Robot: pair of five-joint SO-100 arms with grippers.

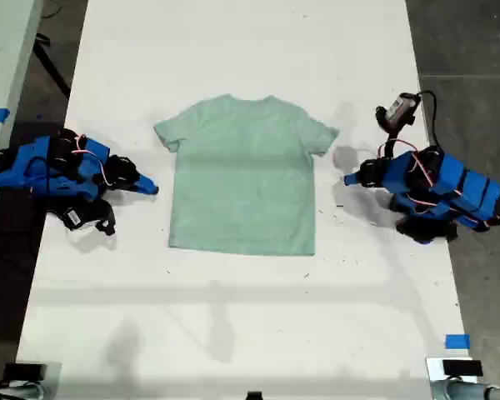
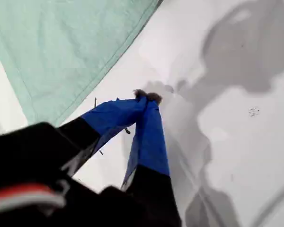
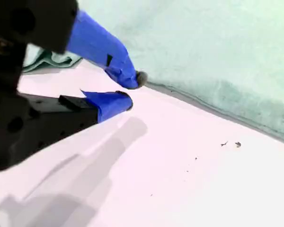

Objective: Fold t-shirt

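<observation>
T-shirt (image 1: pixel 243 173) flat — between both pincers, untouched

The t-shirt (image 1: pixel 243 179) is matt, heathered cloth on a smooth white table (image 1: pixel 233 308).

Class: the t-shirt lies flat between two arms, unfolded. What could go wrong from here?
My first end effector is shut beside the pale mint-green cloth t-shirt; advancing so could push and wrinkle the edge, not grip it. My second end effector is barely open at the flat edge on the white table; it may slip off or catch one layer.
</observation>
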